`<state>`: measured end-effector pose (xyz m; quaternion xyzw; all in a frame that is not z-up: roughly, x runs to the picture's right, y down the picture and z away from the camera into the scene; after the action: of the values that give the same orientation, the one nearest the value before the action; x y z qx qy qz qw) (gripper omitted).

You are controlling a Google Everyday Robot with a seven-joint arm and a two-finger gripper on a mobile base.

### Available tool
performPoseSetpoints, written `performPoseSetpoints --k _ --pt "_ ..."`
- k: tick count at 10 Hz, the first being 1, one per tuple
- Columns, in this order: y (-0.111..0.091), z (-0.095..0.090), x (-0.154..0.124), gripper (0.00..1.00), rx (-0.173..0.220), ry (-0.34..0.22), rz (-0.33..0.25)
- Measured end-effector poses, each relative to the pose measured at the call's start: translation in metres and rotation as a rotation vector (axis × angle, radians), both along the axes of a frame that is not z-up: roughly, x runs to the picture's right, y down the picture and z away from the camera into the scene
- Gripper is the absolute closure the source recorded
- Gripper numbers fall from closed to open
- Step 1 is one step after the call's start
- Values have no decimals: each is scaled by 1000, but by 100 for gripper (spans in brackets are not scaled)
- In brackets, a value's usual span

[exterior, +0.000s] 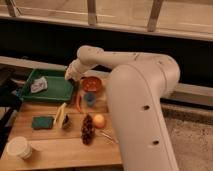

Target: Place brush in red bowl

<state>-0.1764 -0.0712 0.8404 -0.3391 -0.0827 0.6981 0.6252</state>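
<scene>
The red bowl (91, 84) sits at the back of the wooden table, just right of a green tray (52, 91). My gripper (70, 76) is at the end of the white arm, high over the tray's right rim and just left of the red bowl. I cannot pick out the slim black brush with certainty. A small dark thing (67, 123) lies beside the pale yellow wedge (60, 114).
A blue cup (90, 98) stands in front of the red bowl, with a thin red item (78, 102) to its left. An orange ball (99, 120), a dark cone-like thing (87, 130), a green sponge (42, 122) and a white cup (19, 148) are on the table. A white crumpled item (38, 85) lies in the tray. My large arm (142, 100) fills the right side.
</scene>
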Motion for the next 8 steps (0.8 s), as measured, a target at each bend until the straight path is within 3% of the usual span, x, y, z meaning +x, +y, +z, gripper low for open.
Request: performPoseSetpoints --k 2,6,8 --pt "9 -1 42 100 -21 78 90" --pt "31 25 80 100 -105 192 223" --pt "37 35 83 85 -133 207 244"
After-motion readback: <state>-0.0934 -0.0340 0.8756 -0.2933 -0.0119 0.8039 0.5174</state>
